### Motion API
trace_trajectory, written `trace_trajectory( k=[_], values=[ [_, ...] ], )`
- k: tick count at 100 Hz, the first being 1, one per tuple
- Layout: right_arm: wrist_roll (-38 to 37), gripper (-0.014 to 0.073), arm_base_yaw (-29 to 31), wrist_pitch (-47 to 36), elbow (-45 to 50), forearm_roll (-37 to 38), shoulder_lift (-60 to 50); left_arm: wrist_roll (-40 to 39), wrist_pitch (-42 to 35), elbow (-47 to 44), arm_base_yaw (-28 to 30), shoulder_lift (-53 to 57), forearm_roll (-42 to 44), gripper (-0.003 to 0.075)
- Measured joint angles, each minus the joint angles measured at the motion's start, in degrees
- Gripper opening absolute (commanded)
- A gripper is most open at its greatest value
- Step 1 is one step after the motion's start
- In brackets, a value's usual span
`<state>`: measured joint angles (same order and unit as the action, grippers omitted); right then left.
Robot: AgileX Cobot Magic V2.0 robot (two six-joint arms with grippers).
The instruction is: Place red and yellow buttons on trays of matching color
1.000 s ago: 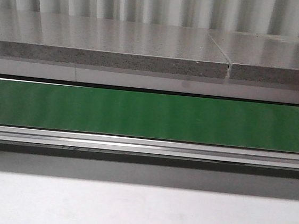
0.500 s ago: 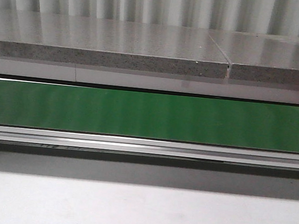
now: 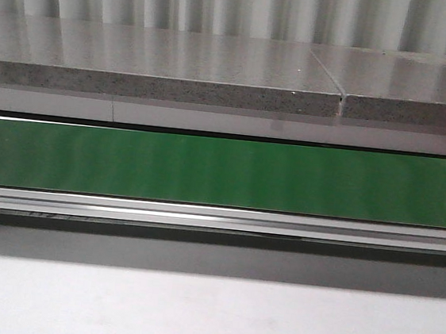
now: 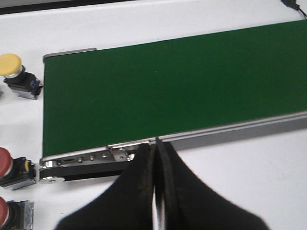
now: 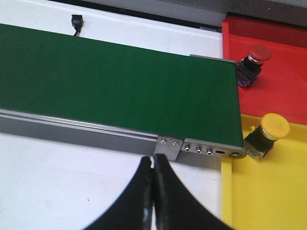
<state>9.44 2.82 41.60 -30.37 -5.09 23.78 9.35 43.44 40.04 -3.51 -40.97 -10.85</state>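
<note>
We see green conveyor belt (image 3: 222, 171) spanning table. Red tray (image 5: 278, 72) holds red button (image 5: 253, 61); yellow tray (image 5: 268, 191) holds yellow button (image 5: 267, 134). Left gripper (image 4: 154, 191), right gripper (image 5: 152, 196): jaws pressed together, empty. Three more buttons beside belt's left end.

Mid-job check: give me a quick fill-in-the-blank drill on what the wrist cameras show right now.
1. The red button lies in the ____ tray.
2. The yellow button in the right wrist view lies in the ____ tray.
3. The belt between the button piles is coloured ____.
4. The left gripper has its jaws ____.

Missing words: red; yellow; green; shut
</note>
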Motion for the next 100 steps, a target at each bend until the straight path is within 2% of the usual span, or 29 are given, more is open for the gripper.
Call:
trace_trajectory(
  k=[23,30,40,46,47,54,60,77,87,100],
  values=[
    [0.0,-0.0067,0.0,0.0,0.0,0.0,0.0,-1.9,0.9,5.1,9.3,-7.5,0.0,-0.0017],
    [0.0,-0.0067,0.0,0.0,0.0,0.0,0.0,-2.3,1.8,6.0,11.6,-9.8,0.1,0.0015],
    [0.0,-0.0067,0.0,0.1,0.0,0.0,0.0,-2.4,3.2,7.5,13.9,-13.0,1.3,0.0151],
    [0.0,-0.0067,0.0,0.1,0.0,0.0,0.0,-3.0,4.3,8.5,14.6,-14.6,2.4,0.0298],
    [0.0,-0.0067,0.0,0.1,0.0,0.0,0.0,-3.0,4.5,8.7,14.8,-15.0,2.5,0.0298],
    [0.0,-0.0067,0.0,0.1,0.0,0.0,0.0,-4.3,5.3,9.9,15.8,-16.9,3.7,0.0452],
    [0.0,-0.0067,0.0,0.1,0.0,0.0,0.0,-6.0,6.3,10.8,16.8,-18.3,4.8,0.0521],
    [0.0,-0.0067,0.0,0.1,0.0,0.0,0.0,-11.4,11.7,13.7,21.7,-24.0,6.3,0.0510],
    [0.0,-0.0067,0.0,0.1,0.0,0.0,0.0,-12.2,18.1,15.9,24.8,-29.0,6.4,0.0494],
    [0.0,-0.0067,0.0,0.1,0.0,0.0,0.0,-12.7,22.0,17.5,28.2,-34.5,6.6,0.0491]
  ],
)
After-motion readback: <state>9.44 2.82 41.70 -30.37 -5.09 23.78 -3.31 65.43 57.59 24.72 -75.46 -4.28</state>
